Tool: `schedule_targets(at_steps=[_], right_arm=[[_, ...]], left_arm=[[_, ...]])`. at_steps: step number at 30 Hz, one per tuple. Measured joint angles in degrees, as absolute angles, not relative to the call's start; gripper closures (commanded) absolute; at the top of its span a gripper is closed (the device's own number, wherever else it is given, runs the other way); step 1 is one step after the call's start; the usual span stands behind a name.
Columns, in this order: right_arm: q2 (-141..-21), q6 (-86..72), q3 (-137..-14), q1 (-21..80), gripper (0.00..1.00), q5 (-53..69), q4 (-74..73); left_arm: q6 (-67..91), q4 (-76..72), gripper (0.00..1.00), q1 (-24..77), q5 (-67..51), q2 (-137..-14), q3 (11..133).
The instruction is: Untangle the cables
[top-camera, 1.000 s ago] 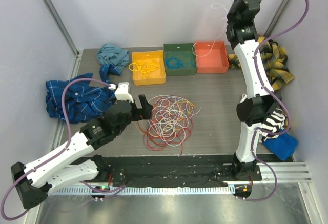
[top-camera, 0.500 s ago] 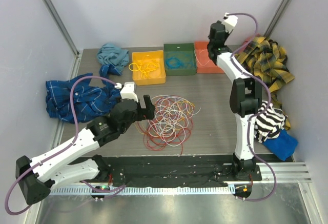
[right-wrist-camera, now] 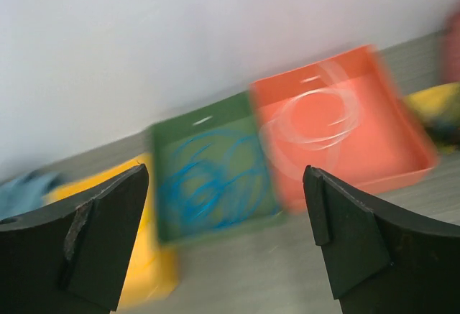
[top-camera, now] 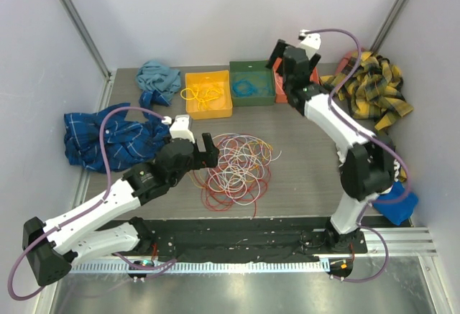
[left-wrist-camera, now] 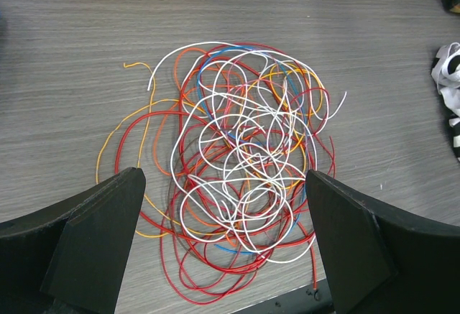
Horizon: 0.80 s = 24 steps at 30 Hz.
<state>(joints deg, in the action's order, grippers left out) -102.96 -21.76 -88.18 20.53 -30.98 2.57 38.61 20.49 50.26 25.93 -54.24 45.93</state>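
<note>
Mid-table, left gripper [top-camera: 201,152] hovers well above the table at the left edge of the cables [top-camera: 237,167], fingers spread wide, empty. Heap roundish, slightly longer front-to-back. Right gripper [top-camera: 295,57] raised over the back bins, wide open, holding nothing. Yellow bin [top-camera: 188,105]: yellow wire [top-camera: 205,93]; green bin [top-camera: 251,99]: blue wire [right-wrist-camera: 215,185]; red bin [right-wrist-camera: 388,134] — white coil [right-wrist-camera: 316,116].

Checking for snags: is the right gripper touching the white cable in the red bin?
Apart. Right wrist view: white cable lies in red bin, beyond open right gripper.
</note>
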Motion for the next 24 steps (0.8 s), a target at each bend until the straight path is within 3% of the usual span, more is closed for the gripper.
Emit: schedule_targets(at_steps=[4,9,11,15,20,24], right_arm=[[-90.0,-23.5,-77.0,29.3,0.26,-25.2,3.5],[-85.2,-27.4,-62.4,33.9,0.52,-18.5,3.5],[-84.6,-30.3,-55.7,34.2,0.52,-15.4,2.9],[-82.7,-35.7,-46.9,34.6,0.4,-9.7,2.9],[-81.6,-41.1,-43.9,36.0,0.27,-5.3,7.4],[-82.0,-43.8,-43.9,37.2,0.27,-3.0,10.9]], left_arm=[[39.4,20.9,0.0,50.3,25.9,-54.3,45.9],[41.2,21.8,0.0,50.3,25.5,-54.3,45.9],[42.0,22.0,0.0,50.3,25.1,-54.3,45.9],[43.5,21.9,0.0,50.3,24.3,-54.2,45.3],[45.4,22.0,0.0,50.3,23.3,-54.1,43.3],[46.4,22.0,0.0,50.3,22.9,-53.3,43.0]])
